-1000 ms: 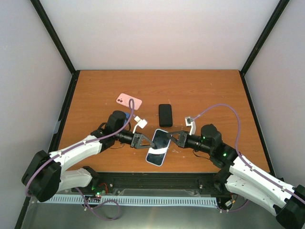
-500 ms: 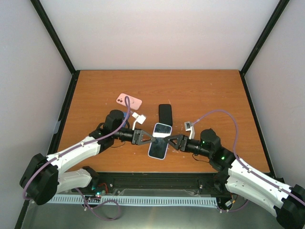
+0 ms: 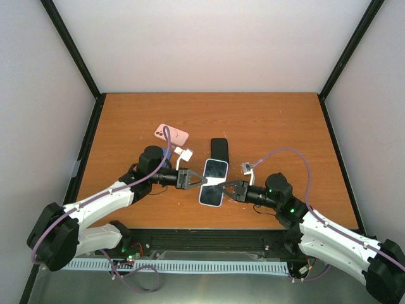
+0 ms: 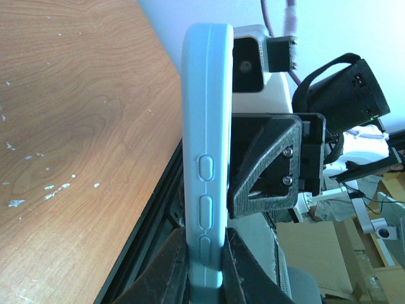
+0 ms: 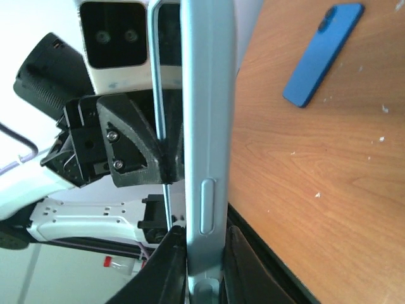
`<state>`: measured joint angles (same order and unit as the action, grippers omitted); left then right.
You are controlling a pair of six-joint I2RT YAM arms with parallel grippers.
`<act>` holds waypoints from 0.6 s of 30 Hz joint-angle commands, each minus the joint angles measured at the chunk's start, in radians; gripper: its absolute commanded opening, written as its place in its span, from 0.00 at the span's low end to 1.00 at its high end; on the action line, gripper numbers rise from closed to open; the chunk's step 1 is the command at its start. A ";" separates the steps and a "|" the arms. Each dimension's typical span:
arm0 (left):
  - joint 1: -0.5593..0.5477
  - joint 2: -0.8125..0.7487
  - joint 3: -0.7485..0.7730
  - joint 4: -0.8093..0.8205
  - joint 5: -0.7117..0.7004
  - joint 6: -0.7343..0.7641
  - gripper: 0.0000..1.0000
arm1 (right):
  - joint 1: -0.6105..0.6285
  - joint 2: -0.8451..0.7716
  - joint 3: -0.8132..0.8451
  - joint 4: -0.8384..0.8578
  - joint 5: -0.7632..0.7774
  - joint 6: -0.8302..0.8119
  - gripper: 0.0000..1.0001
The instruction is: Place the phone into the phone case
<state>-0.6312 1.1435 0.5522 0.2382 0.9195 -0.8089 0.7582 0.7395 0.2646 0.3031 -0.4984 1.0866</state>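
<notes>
A light blue phone case (image 3: 213, 182) with a dark, screen-like face hangs above the table near its front centre, held from both sides. My left gripper (image 3: 193, 181) is shut on its left edge and my right gripper (image 3: 230, 188) on its right edge. In the left wrist view the case (image 4: 205, 126) stands edge-on between my fingers (image 4: 169, 269), buttons showing. In the right wrist view the case (image 5: 207, 114) is also edge-on. I cannot tell whether a phone sits inside. A black phone (image 3: 219, 152) lies flat just beyond the case.
A pink phone or case (image 3: 171, 133) lies at the back left. A blue phone (image 5: 323, 54) lies on the table under the left arm, barely showing in the top view (image 3: 166, 152). The black front rail (image 3: 209, 239) runs close below the grippers.
Both grippers have carried the blue case away from the front edge towards the black phone. It has turned from slanted to nearly lengthwise.
</notes>
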 commanded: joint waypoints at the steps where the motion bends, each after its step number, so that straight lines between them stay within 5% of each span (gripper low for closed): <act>1: -0.001 0.006 0.017 0.080 -0.013 -0.015 0.00 | 0.004 -0.012 -0.009 0.042 -0.007 0.000 0.08; 6: 0.000 0.004 0.023 0.047 -0.051 -0.010 0.06 | 0.004 -0.020 0.003 -0.026 0.029 -0.024 0.03; 13: -0.001 -0.051 0.058 -0.135 -0.231 0.044 0.73 | 0.001 -0.023 0.144 -0.355 0.170 -0.196 0.03; 18: 0.000 -0.107 0.085 -0.287 -0.418 0.074 0.99 | -0.065 0.028 0.244 -0.508 0.208 -0.317 0.03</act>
<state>-0.6304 1.0878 0.5747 0.0902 0.6857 -0.7788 0.7441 0.7444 0.4103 -0.0952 -0.3496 0.9028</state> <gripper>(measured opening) 0.957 0.104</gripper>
